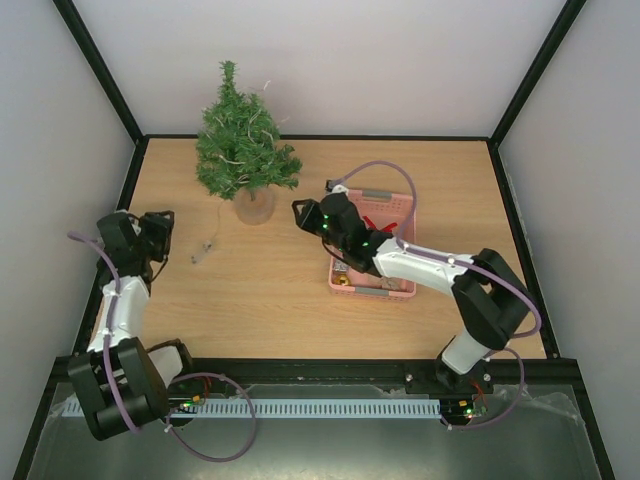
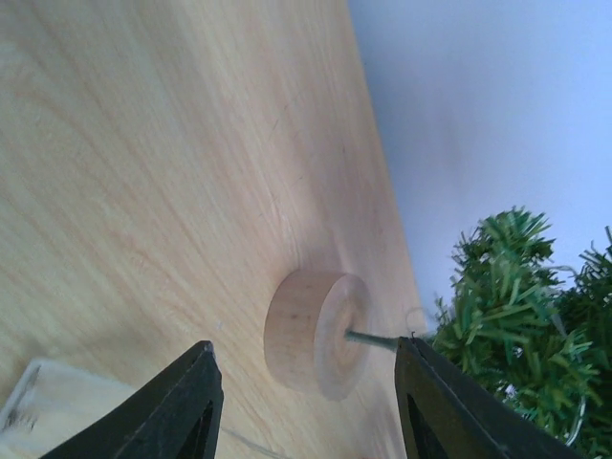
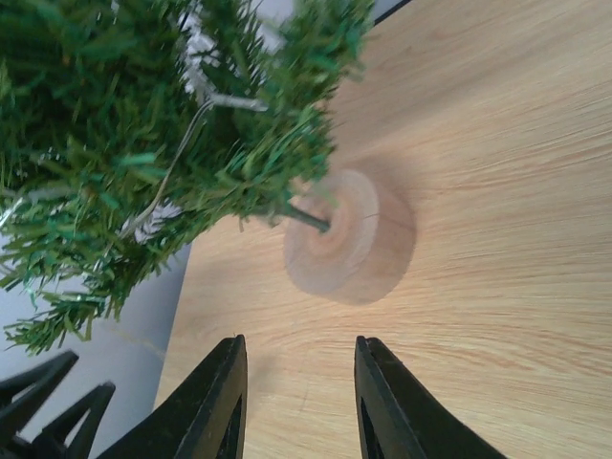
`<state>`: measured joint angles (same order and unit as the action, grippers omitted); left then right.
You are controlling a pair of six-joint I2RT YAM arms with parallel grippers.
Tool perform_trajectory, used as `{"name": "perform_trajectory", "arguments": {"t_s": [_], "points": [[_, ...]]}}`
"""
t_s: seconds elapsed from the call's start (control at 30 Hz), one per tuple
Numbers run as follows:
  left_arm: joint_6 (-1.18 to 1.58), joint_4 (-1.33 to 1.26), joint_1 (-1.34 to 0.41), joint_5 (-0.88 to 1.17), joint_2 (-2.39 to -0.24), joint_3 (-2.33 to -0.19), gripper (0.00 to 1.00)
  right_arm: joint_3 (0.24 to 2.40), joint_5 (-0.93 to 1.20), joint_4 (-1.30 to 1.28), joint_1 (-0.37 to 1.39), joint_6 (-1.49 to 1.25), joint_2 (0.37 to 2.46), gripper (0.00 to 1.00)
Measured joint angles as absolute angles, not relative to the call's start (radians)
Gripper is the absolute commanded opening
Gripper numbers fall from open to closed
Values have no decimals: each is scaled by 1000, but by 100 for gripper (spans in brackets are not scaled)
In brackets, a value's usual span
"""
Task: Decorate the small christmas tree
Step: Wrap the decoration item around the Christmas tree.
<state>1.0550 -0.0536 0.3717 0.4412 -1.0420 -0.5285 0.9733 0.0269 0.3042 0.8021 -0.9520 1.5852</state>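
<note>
The small christmas tree stands at the back left of the table on a round wooden base. A thin wire with tiny lights hangs through its green branches, and the loose end lies on the table. My left gripper is low at the left edge and faces the base. It is open and holds nothing. My right gripper hovers just right of the base, apart from it. It is also open and empty.
A pink basket with small ornaments sits under my right forearm, right of the middle. A small clear box lies on the wood by my left fingers. White walls enclose the table at the back and sides.
</note>
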Motion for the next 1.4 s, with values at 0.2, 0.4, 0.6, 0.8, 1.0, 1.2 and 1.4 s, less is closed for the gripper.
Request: {"name": "perform_trajectory", "arguments": {"t_s": [0.2,0.4,0.6,0.8,1.0,1.2,1.4], "points": [[984,-120,379,463,-1202,-656,48,1037,27,306,844,-970,1662,31],[956,-328,378,633,-1492,-782,51,1056,6,295,844,-946,1662,31],[1029,-530,369,775,-1630,-818,54,1058,-1,290,844,-916,1658,31],[1097,-676,332,850,-1650,-841,50,1058,-4,288,844,-888,1651,31],[1042,-617,278,865,-1662,-904,41,1058,-10,289,844,-865,1630,31],[926,-447,251,837,-1657,-926,11,1057,-21,289,844,-848,1612,31],[887,-360,236,787,-1582,-875,2,1050,-36,289,844,-834,1583,31]]}}
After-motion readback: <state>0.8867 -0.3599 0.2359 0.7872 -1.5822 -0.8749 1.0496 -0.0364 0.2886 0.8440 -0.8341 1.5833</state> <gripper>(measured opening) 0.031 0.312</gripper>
